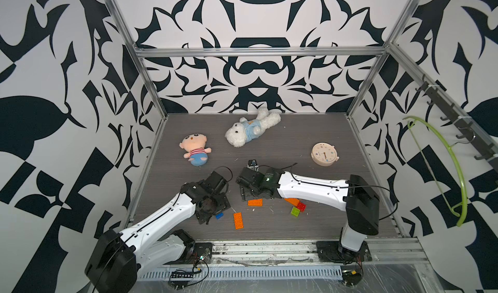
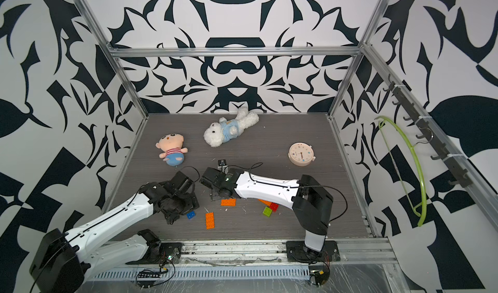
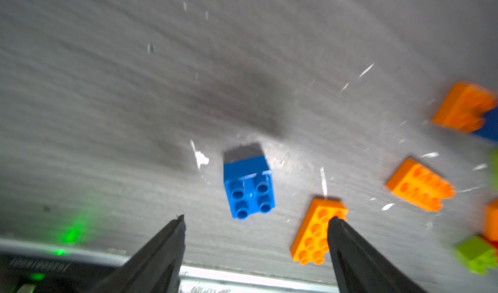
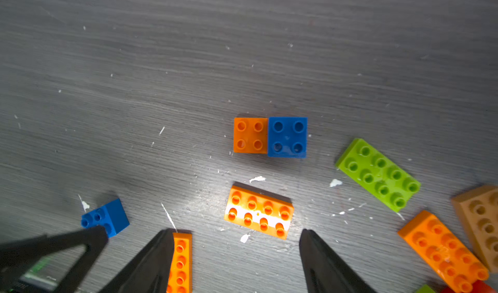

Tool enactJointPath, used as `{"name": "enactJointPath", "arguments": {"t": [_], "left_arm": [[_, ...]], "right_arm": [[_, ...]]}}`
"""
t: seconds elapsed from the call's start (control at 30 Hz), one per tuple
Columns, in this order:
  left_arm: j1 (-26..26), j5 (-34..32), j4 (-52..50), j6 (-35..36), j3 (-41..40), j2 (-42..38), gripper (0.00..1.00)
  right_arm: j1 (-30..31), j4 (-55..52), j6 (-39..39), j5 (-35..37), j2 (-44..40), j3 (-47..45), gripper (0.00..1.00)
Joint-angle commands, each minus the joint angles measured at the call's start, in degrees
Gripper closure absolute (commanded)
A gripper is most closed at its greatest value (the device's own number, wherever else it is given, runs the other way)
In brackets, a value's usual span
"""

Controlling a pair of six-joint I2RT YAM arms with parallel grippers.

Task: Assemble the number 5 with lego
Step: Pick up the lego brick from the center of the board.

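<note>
Brick of blue plastic [image 3: 249, 186], square and four-studded, lies just beyond the left jaws, centred on their wide, empty gap; right jaws, also spread and empty, face an orange eight-stud brick [image 4: 258, 212].

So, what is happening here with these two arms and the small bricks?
Two robot arms work over a table of loose lego bricks, meant to form a number 5. The left hand is open and empty, and hangs by a small blue brick. The right hand, also open and empty, hangs over an orange eight-stud brick. An orange-and-blue pair lies edge to edge nearby; no 5 shape shows yet. A plush doll, a plush dog and a clock lie farther back.
</note>
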Motion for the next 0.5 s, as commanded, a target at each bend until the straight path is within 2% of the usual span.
{"name": "enactJointPath", "arguments": {"t": [0.0,0.23,0.47], "left_arm": [[-1.78,-3.17,-3.4,-6.8,0.74,1.74,0.12],[-1.79,-3.63,6.26,-7.34,1.18,7.03,0.34],[-1.79,-5.79,3.68,-5.08,4.89,15.14,0.43]], "right_arm": [[-0.65,-0.24,0.54,4.38,-4.03,-2.1,0.22],[-1.58,2.93,-1.07,4.45,-7.75,-6.28,0.22],[-1.79,2.56,-1.55,5.93,-9.8,-7.85,0.22]]}}
